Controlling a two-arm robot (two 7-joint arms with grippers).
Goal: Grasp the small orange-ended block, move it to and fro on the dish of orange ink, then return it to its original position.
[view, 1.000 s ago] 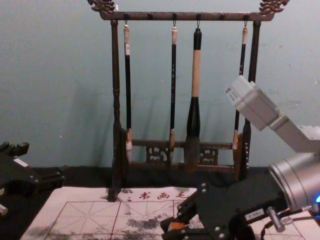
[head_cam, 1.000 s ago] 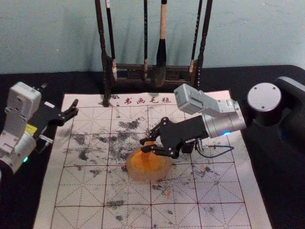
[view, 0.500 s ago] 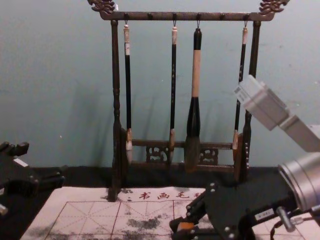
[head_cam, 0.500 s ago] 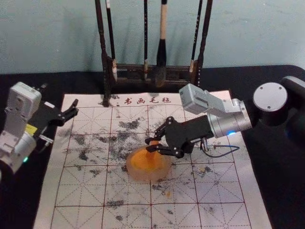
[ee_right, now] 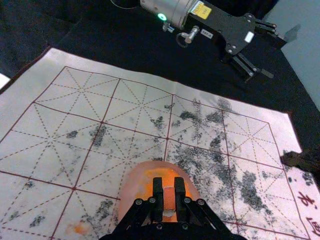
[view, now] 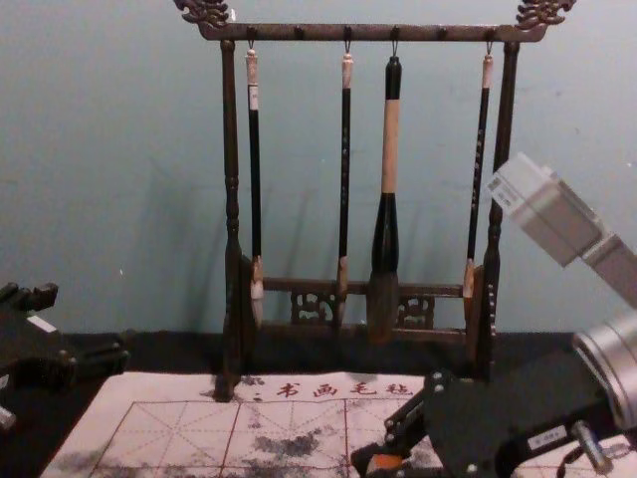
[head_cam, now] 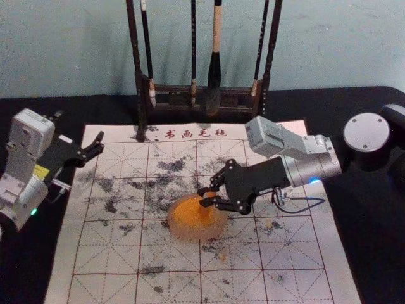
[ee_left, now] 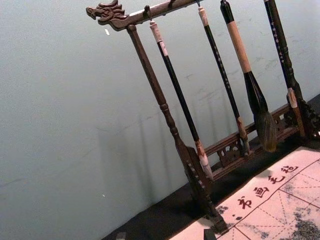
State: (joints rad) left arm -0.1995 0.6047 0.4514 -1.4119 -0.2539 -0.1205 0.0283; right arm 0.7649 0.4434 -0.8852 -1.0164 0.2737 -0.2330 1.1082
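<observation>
Carved wooden rack; glossy large brush; matt tablecloth.

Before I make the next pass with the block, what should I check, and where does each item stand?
1. Small orange-ended block pinched between the right gripper's fingers: ok.
2. Block over the dish of orange ink: ok, toward the dish's right, far side in the head view.
3. Block's lower end touching the ink: cannot tell.
4. Dish resting on the gridded calligraphy mat: ok.
5. Left gripper out of the way: ok, off at the left, its fingers open.
6. Block's original position identified for the return: cannot tell.
</observation>
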